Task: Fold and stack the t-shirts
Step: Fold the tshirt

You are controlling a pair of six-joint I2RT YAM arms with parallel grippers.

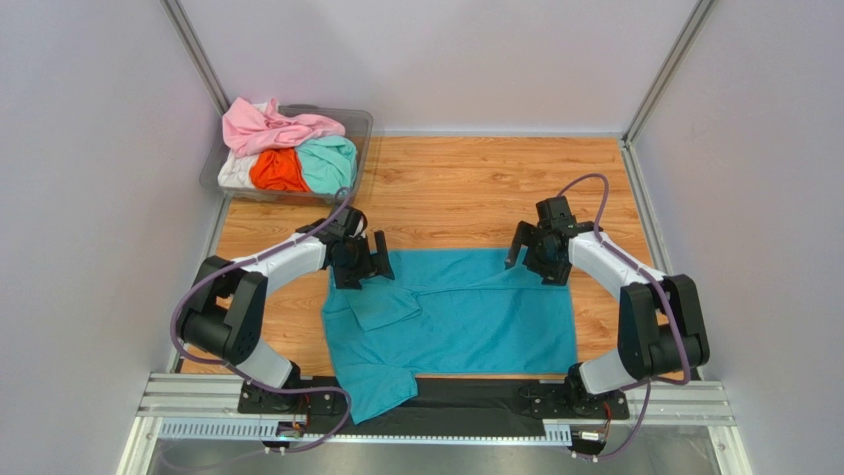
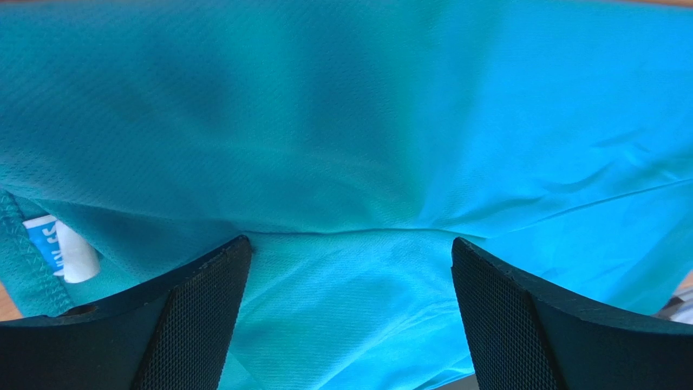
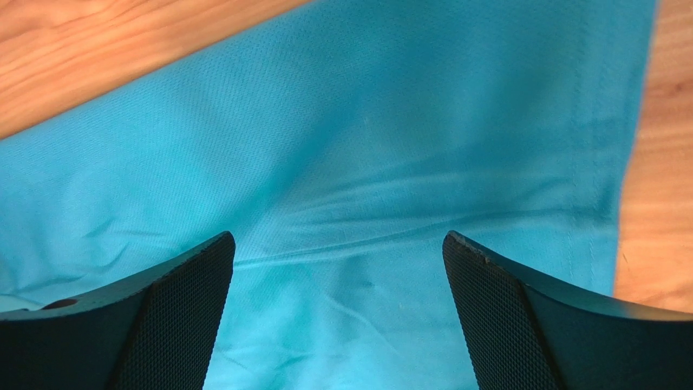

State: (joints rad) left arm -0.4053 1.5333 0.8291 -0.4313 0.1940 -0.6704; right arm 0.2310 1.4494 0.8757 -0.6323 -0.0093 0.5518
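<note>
A teal-blue t-shirt (image 1: pixel 466 317) lies spread on the wooden table, one sleeve hanging over the near edge at the left. My left gripper (image 1: pixel 365 259) is open over the shirt's far left corner; in the left wrist view (image 2: pixel 346 244) teal fabric with a fold line fills the space between the fingers (image 2: pixel 203 301), and a white label (image 2: pixel 61 248) shows at the left. My right gripper (image 1: pixel 535 252) is open over the far right corner; the right wrist view (image 3: pixel 337 240) shows flat teal cloth (image 3: pixel 366 162) between the fingers. Pink (image 1: pixel 272 127), orange (image 1: pixel 277 170), mint (image 1: pixel 329 161) and white (image 1: pixel 236 173) shirts lie piled at the far left.
The clear plastic tub (image 1: pixel 359 124) holding the shirt pile stands at the far left corner. White walls close in on the left, right and back. A metal rail (image 1: pixel 436 406) runs along the near edge. Bare wood (image 1: pixel 466 188) lies beyond the teal shirt.
</note>
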